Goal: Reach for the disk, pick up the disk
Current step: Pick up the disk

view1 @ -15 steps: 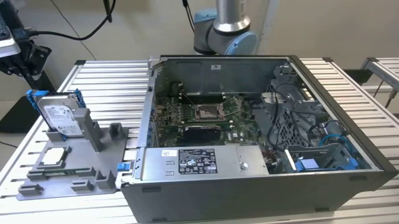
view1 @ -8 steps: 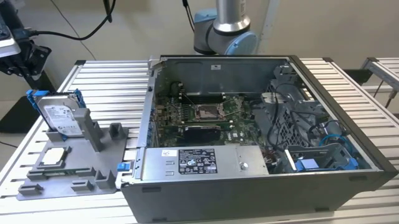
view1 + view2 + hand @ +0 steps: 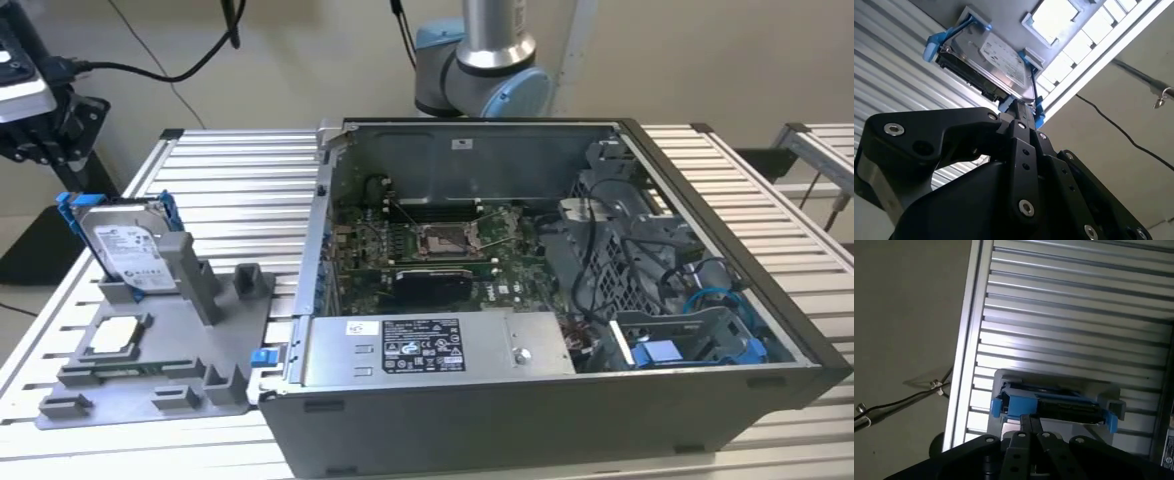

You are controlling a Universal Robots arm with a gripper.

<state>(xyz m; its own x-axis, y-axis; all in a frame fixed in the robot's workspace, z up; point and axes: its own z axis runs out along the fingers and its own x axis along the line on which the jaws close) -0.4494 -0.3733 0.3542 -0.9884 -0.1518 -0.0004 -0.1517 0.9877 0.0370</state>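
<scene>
Silver and grey, the disk (image 3: 127, 245) stands up on its edge at the exterior view's left, in the middle left of the frame. It sits in a slot of a grey holder (image 3: 147, 375). A blue bracket (image 3: 64, 210) hugs its sides, and its white label faces the camera. A small square chip (image 3: 118, 335) lies flat on the same holder, lower in the frame than the disk. The holder rests on a table (image 3: 240, 190) made of shiny metal slats.

A big open computer case (image 3: 534, 425) takes up the middle and the right of the frame. Inside it are a green board (image 3: 441, 250) and a long grey box (image 3: 427, 350) with a black and white sticker. The arm's base (image 3: 487, 70) stands behind the case, at the top middle.

In both wrist views the black gripper (image 3: 1021, 112) (image 3: 1030, 420) is very close to the disk (image 3: 996, 62) (image 3: 1064, 409). In the second wrist view its tip is right by one end of the blue bracket (image 3: 934, 45). Whether they touch cannot be told. The gripper is squeezed together. The disk sits in its holder, not lifted. A thin black cable (image 3: 1114, 125) runs across the floor beside the table.
</scene>
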